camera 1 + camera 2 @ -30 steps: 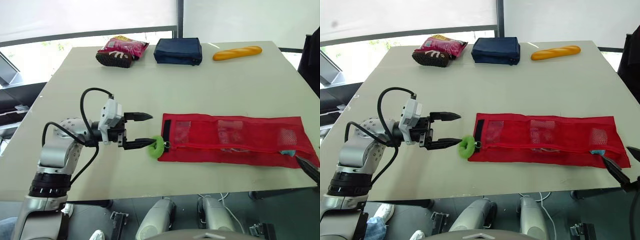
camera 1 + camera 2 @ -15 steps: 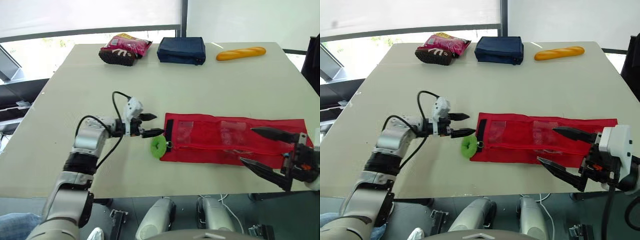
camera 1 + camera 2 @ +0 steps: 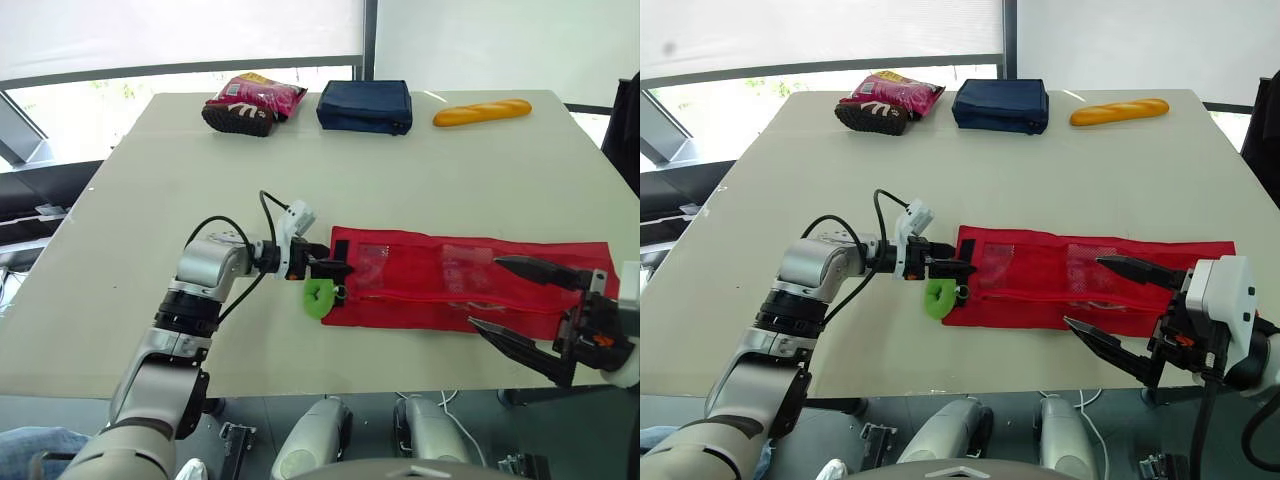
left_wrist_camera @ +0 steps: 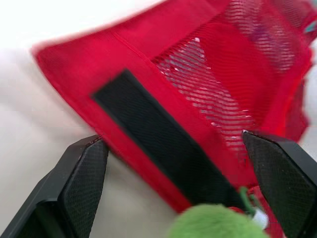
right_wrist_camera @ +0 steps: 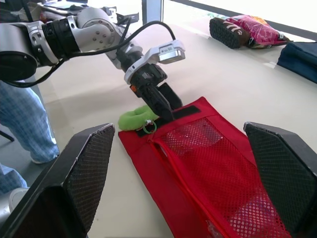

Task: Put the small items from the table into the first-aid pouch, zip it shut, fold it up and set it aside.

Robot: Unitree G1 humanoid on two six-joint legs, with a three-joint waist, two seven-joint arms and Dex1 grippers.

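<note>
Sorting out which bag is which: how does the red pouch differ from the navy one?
The red pouch lies unfolded, long and flat; the navy pouch is a compact block. The red one is see-through mesh, the navy one opaque. The red one sits near the front edge, the navy one at the far edge. Both rest on the table.

— The pouch [image 3: 420, 292]: what's it made of?
— Matt red cloth, with see-through mesh pockets and a black, rough woven strip [image 4: 163, 144] at its end.
— The green tuft [image 3: 319, 298] beside that strip?
— Fuzzy, soft. The table [image 3: 150, 200] under the pouch looks smooth, matt beige.
</note>
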